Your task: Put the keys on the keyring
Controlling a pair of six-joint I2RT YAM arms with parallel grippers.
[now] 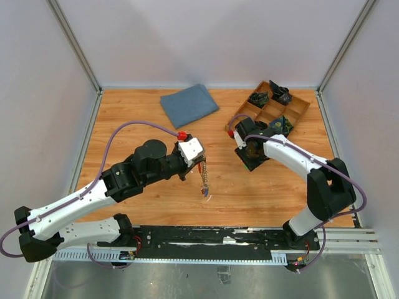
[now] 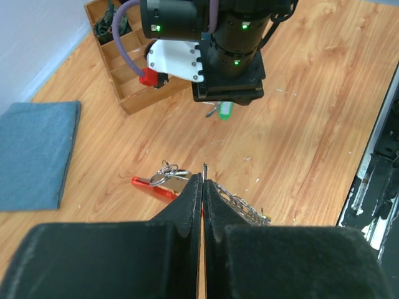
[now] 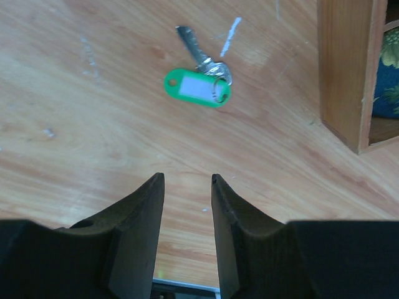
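Note:
My left gripper (image 1: 197, 167) (image 2: 204, 180) is shut, its fingertips pinching a thin metal sliver, with the red keyring (image 2: 149, 185) running behind and between them. Small silver rings (image 2: 168, 170) sit on the keyring to the left of the fingers. A silver-grey chain hangs from it down toward the table. My right gripper (image 1: 250, 161) (image 3: 187, 177) hovers open above the wood with nothing between its fingers. Ahead of it lies a silver key (image 3: 192, 45) with a green tag (image 3: 197, 87) (image 2: 225, 111).
A wooden compartment tray (image 1: 298, 113) (image 3: 340, 75) with dark items stands at the back right, close beside the right gripper. A folded blue cloth (image 1: 189, 104) (image 2: 31, 152) lies at the back centre. The right arm's wrist (image 2: 227, 56) hangs just beyond the left gripper.

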